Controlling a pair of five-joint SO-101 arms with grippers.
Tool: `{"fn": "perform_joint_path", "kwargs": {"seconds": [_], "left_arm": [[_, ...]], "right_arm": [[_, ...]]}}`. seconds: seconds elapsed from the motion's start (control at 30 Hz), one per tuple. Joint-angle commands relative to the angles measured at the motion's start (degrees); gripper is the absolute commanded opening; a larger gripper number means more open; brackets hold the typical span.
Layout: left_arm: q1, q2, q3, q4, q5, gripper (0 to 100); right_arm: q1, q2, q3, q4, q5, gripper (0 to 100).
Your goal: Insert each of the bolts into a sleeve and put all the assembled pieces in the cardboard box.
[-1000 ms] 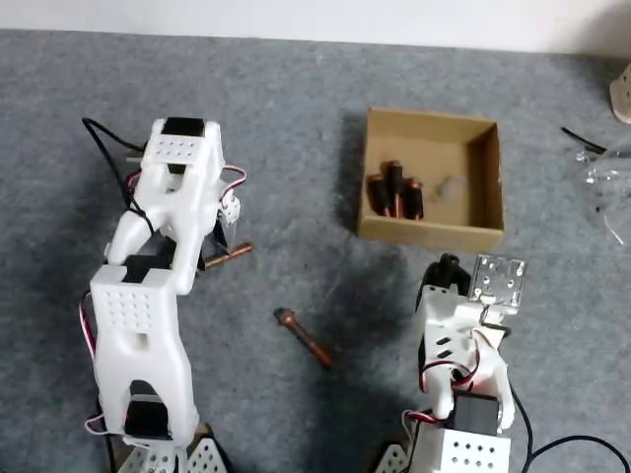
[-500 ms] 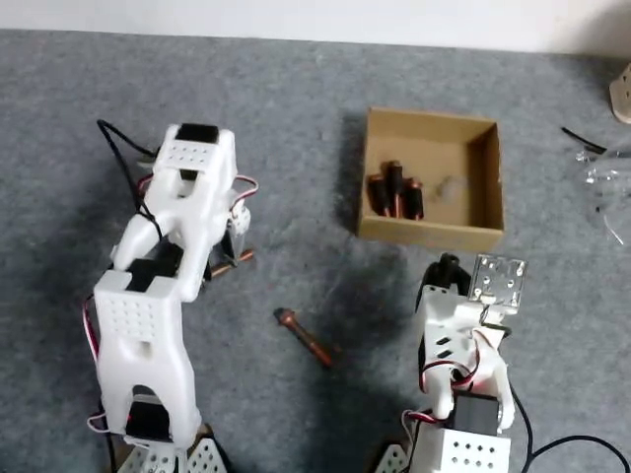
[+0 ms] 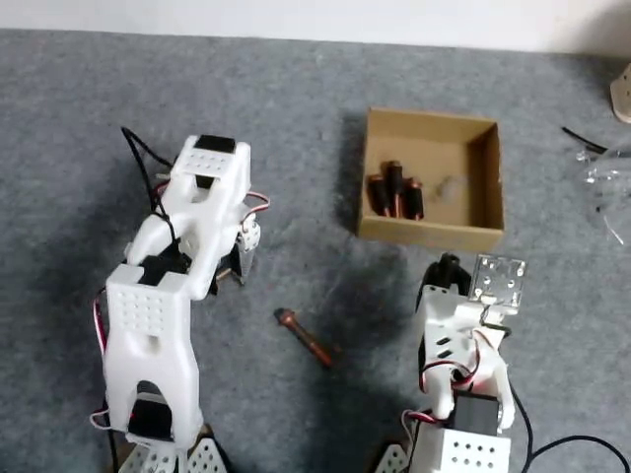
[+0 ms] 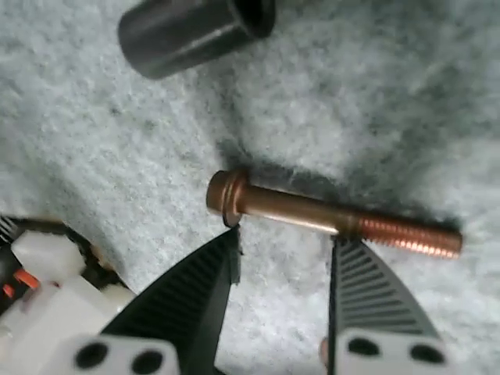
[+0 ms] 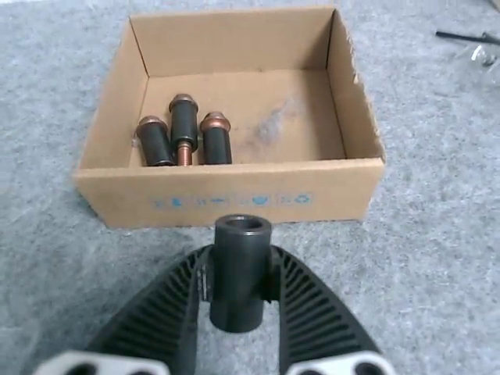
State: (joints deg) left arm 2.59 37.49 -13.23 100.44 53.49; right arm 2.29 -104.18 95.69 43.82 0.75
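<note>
1. The left tool point(image 4: 285, 239) is hanging low over the grey surface point(image 4: 406, 94) with its jaws standing moderately apart and gripping nothing. A copper bolt point(image 4: 312, 212) is lying flat just past the fingertips, and one tip is sitting almost against the bolt's head.
2. The right tool point(image 5: 241, 266) is clamping a dark sleeve, the held sleeve point(image 5: 241, 273), upright with its bore facing up. It is sitting just in front of the cardboard box point(image 5: 234, 195).
3. Risk: the bolt is lying along the line between the left jaws rather than across it. Closing from here is likely to pinch fabric or nudge the bolt into a roll, so the wrist probably needs turning first.
4. Risk: the round shank is offering little to grip, so a pinch near the threaded end may be tipping the bolt out of line for the sleeve's bore.
5. A loose sleeve point(image 4: 195, 31) is lying on its side near the bolt, and a sweeping finger could be knocking it away.
6. A second bolt point(image 3: 306, 338) is lying between the two arms, well apart from the box.
7. Three assembled pieces point(image 5: 185, 129) are resting in one corner of the box, leaving floor free.
8. Thin wires point(image 3: 592, 158) are lying beyond the box, out of the way.
</note>
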Motion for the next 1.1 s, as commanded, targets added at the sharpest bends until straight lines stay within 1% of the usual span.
{"fn": "perform_joint_path", "kwargs": {"seconds": [0.0,0.07,0.1,0.27,0.4,0.53,0.6,0.7,0.83,0.93,1.07], "left_arm": [[-1.54,-1.27,-0.75,-0.53,-11.78,18],[-3.74,-1.01,-2.07,-2.46,-16.26,18],[-5.32,-0.92,-2.77,-3.78,-16.62,18],[-13.14,-1.01,-6.73,-9.58,-10.11,18],[-15.78,-1.01,-10.42,-10.2,-9.32,18],[-15.52,-1.1,-12.53,-9.76,-9.23,18],[-13.93,-1.27,-12.53,-9.23,-9.23,18],[-12.0,-1.45,-12.88,-5.98,-9.23,18],[-10.15,-2.95,-12.97,-5.71,-8.97,18],[-9.8,-5.85,-12.97,-5.8,-4.13,18],[-9.36,-9.1,-12.79,-7.91,1.05,18]], "right_arm": [[-0.84,-1.1,4.18,-1.71,0.88,0.5],[-0.84,-1.1,4.18,-1.71,0.88,0.5],[-0.84,-1.1,4.18,-1.71,0.88,0.5],[-0.84,-1.1,4.18,-1.71,0.97,0.5],[-0.92,-1.1,4.18,-1.71,0.97,0.5],[-0.92,-1.1,4.18,-1.71,0.97,0.5],[-0.92,-1.1,4.18,-1.71,0.97,0.5],[-0.92,-1.1,4.18,-1.71,0.97,0.5],[-0.92,-1.1,4.18,-1.71,0.97,0.5],[-0.92,-1.1,4.18,-1.71,0.97,0.5],[-0.92,-1.1,4.18,-1.71,0.97,0.5]]}}
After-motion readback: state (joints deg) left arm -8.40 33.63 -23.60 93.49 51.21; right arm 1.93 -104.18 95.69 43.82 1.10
